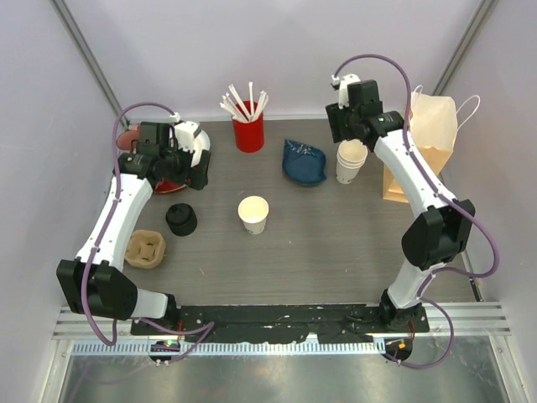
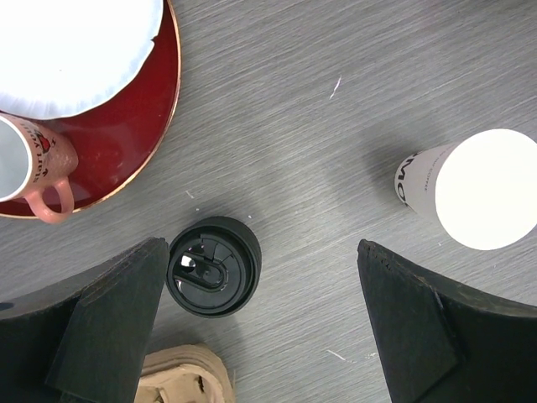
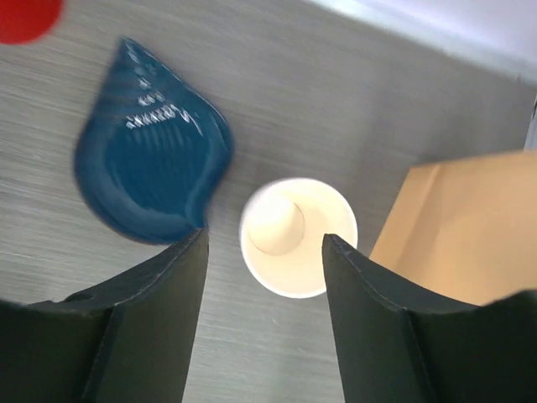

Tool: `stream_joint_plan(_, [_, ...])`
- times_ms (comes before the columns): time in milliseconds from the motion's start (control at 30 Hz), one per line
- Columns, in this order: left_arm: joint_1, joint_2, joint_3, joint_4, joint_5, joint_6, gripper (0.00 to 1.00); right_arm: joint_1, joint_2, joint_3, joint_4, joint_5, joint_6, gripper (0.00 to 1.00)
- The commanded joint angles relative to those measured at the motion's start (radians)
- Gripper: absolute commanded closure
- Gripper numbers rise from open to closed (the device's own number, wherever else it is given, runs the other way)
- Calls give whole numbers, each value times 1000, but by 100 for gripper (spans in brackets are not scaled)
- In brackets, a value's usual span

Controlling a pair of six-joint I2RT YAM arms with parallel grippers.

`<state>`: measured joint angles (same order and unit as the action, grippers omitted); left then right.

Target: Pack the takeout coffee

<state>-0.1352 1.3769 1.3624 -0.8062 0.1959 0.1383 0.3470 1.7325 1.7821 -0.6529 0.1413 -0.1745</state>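
Note:
No cup with a lid on shows. A black lid piece [image 1: 180, 219] lies on the table, also in the left wrist view [image 2: 212, 265]. A lidless cream cup [image 1: 253, 213] stands mid-table, also in the left wrist view [image 2: 474, 189]. My left gripper [image 1: 186, 170] is open and empty above the table [image 2: 262, 245], the black lid by its left finger. A stack of lidless cream cups [image 1: 351, 161] stands at the back right. My right gripper [image 1: 351, 133] is open and hovers right above it, the cups below its fingers, untouched.
A red plate [image 1: 168, 184] holds a white dish and a pink mug [image 2: 29, 164] at the back left. A cardboard cup carrier [image 1: 145, 249] lies at the left. A red straw holder [image 1: 248, 132], a blue dish [image 1: 304, 161] and a brown paper bag [image 1: 424, 143] stand at the back.

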Motion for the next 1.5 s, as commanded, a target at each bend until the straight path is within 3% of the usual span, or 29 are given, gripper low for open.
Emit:
stream_joint_plan(0, [5, -32, -3, -4, 25, 17, 0, -34, 27, -41, -42, -40, 83, 35])
stream_joint_plan(133, [5, -24, -5, -1, 23, 17, 0, -71, 77, -32, -39, -66, 89, 35])
stream_joint_plan(400, [6, -29, -11, 2, 25, 20, 0, -75, 150, -10, -68, -59, 66, 48])
stream_joint_plan(567, [5, -27, -13, 1, 31, 20, 0, -77, 173, -7, -86, -19, 58, 67])
stream_joint_plan(733, [5, -21, -17, -1, 36, 18, 0, -75, 173, -6, -90, -8, 46, 77])
stream_joint_plan(867, [5, -21, -19, -2, 39, 17, 0, -75, 164, 3, -97, 18, 46, 94])
stream_joint_plan(1167, [5, -22, -16, -5, 48, 18, 0, -77, 154, 48, -163, 21, 30, 99])
stream_joint_plan(1467, [5, -24, -17, -5, 53, 21, 0, -63, 114, 124, -217, 118, -11, 99])
